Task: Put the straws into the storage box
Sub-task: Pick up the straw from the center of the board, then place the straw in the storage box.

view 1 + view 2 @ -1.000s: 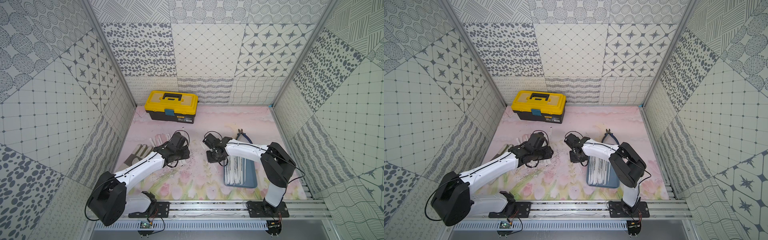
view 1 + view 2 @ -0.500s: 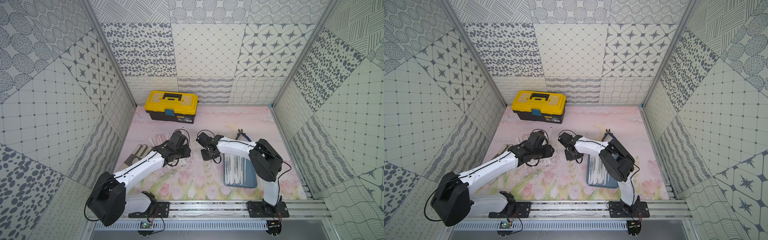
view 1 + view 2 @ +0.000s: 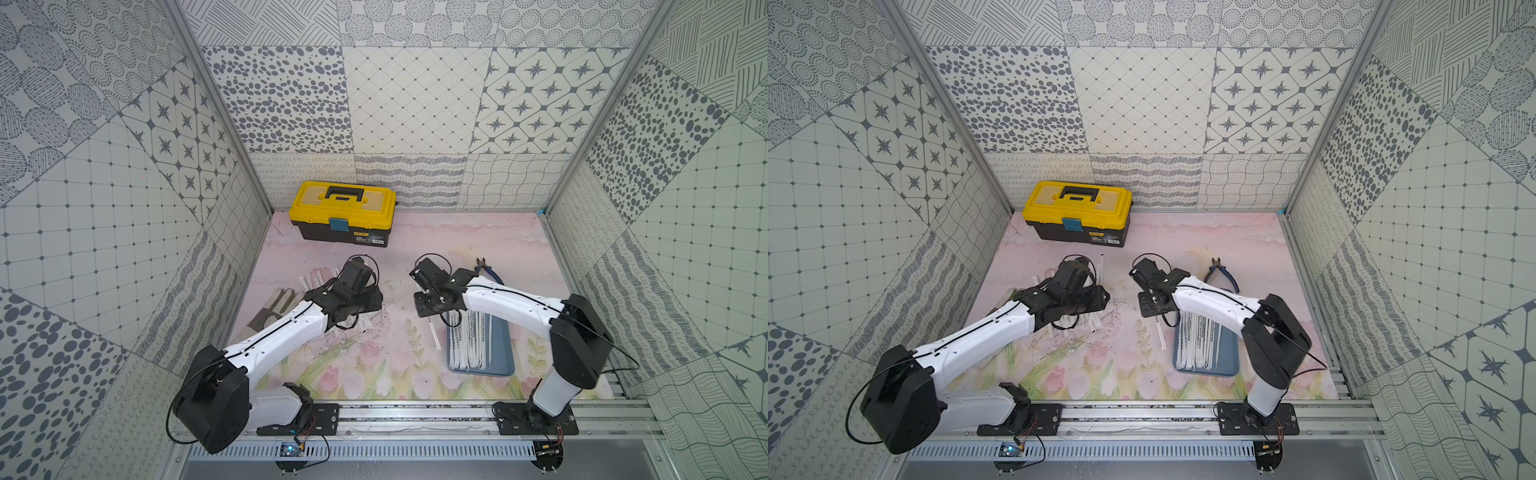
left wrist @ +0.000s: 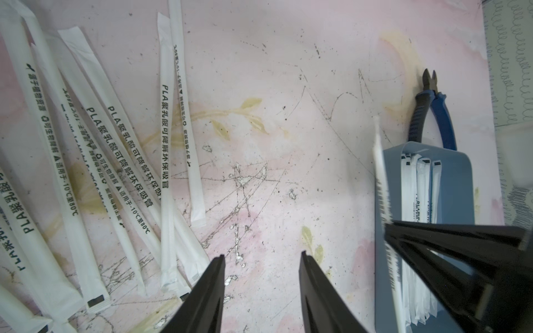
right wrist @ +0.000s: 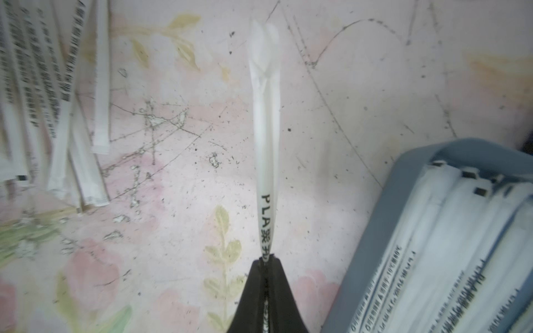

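Surface: scratched pink floral mat.
Box: shallow blue-grey plastic storage box, white paper-wrapped straws stacked lengthwise inside.
Right gripper: clamped on one straw, just beside box.
Left gripper: parted, empty, apart from box.

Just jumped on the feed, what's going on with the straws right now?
The right tool is shut on one wrapped straw, holding it just beside the storage tray, not yet in it. The tray already holds a row of straws. The left tool is open and empty, next to the loose straws lying on the mat.
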Tool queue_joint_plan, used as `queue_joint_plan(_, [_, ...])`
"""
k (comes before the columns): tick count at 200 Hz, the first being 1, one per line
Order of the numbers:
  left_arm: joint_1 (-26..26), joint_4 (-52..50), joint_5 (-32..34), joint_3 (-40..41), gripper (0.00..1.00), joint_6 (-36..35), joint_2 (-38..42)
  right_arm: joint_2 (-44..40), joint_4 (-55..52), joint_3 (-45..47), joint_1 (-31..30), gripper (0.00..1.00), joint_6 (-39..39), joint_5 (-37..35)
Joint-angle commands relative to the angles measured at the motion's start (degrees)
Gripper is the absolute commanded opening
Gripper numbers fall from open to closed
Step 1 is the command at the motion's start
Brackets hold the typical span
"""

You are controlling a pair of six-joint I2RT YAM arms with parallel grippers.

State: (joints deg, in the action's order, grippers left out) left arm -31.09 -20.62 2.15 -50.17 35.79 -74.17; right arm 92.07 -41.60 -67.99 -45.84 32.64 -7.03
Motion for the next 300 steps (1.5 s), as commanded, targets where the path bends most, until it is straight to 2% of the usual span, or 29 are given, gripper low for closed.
queue_joint_plan(1, [-3.7, 1.1, -0.7, -4.0, 0.46, -2.0, -1.5, -9.2, -4.2, 8.1, 6.6, 0.07, 3.6, 1.4])
queue_joint_plan(25, [-9.7, 0.9, -0.4, -8.5, 0.46, -2.7, -5.9, -18.6, -8.9, 16.8, 15.9, 0.08, 2.2, 1.0])
queue_joint_plan(39, [-11.6, 3.0, -1.5, -9.2, 0.46, -1.5, -8.1, -22.1, -10.9, 19.5, 19.5, 0.08, 0.8, -1.7])
queue_joint_plan(69, [-13.7, 6.5, -5.0, -10.5, 0.46, 0.8, -12.8, -20.6, -9.5, 21.9, 23.2, 0.08, -0.8, -4.2])
queue_joint_plan(87, [-14.6, 6.6, -5.3, -11.2, 0.46, 1.0, -14.1, -16.2, -8.8, 20.8, 23.5, 0.08, -0.5, -6.4])
queue_joint_plan(128, [-14.8, 7.0, -5.0, -10.2, 0.46, 0.9, -14.2, -9.3, -2.4, 22.6, 23.9, 0.08, 0.2, -6.6])
queue_joint_plan(164, [-14.8, 6.8, -4.6, -10.1, 0.46, 0.5, -14.2, -6.5, 0.2, 23.9, 23.9, 0.08, -0.1, -6.0])
queue_joint_plan(228, [-14.8, 7.0, -4.5, -10.0, 0.46, 0.5, -14.2, -5.9, 0.0, 23.9, 22.8, 0.09, -0.4, -6.0])
queue_joint_plan(263, [-14.8, 6.7, -4.3, -9.8, 0.45, 0.2, -13.8, -5.8, -3.2, 21.8, 20.9, 0.21, -0.2, -9.2])
queue_joint_plan(300, [-13.5, 3.8, -1.0, -10.1, 0.45, -1.3, -12.2, -7.7, -8.8, 18.1, 17.2, 0.24, 0.6, -11.6])
